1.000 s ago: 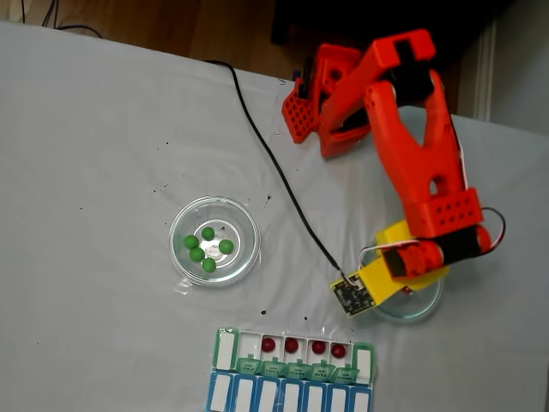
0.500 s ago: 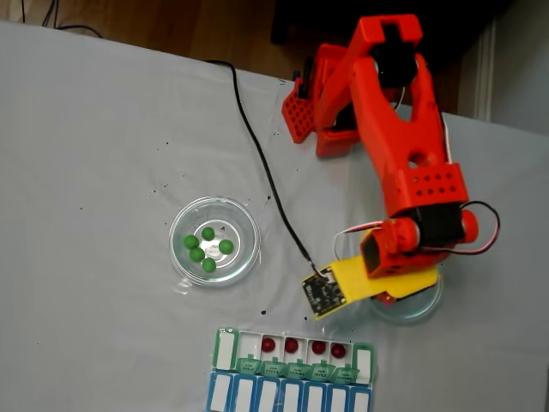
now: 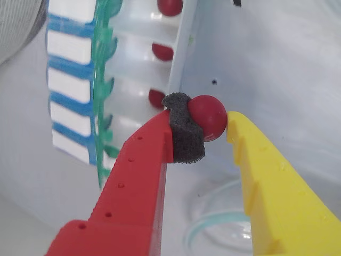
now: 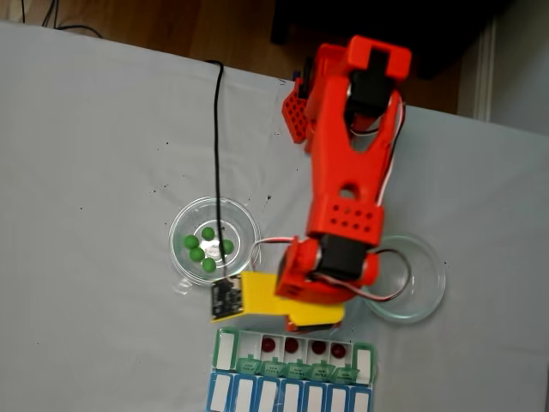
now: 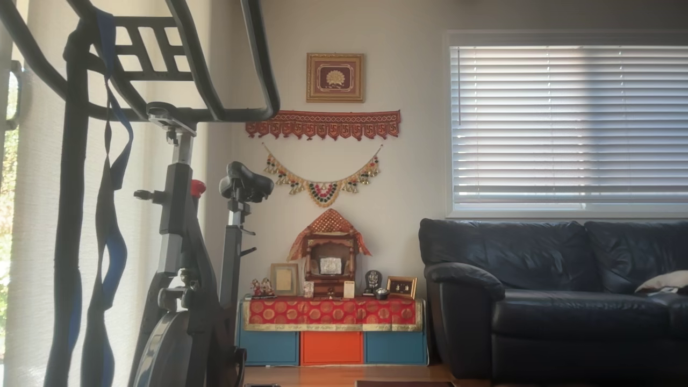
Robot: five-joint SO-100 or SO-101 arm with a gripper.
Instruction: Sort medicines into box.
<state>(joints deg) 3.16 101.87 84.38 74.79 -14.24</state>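
Between your gripper (image 3: 213, 128) fingers, wrist view, sits a dark red pill (image 3: 208, 117), pinched btwn the grey foam pad on the red finger (image 3: 139, 176) and the tip of the yellow finger (image 3: 266, 181); so the gripper is clenched on that pill. Just behind it lies the pill box (image 3: 122, 80), w/ three red pills in its white compartments and green lids folded back. From the fixed view, the orange arm reaches down over the grey table (image 4: 86, 154), w/ the gripper end (image 4: 296, 319) right at the box's top edge (image 4: 225, 343); four red pills show in the open row (image 4: 302, 346). Left of the arm, a glass dish (image 4: 247, 225) holds five green pills (image 4: 204, 249); right of it, a second glass dish (image 4: 429, 275) looks empty. You're mid-carry, prob. w/ the last red pill. Next, line it up over an empty compartment, lower close so it can't bounce out, then let go.
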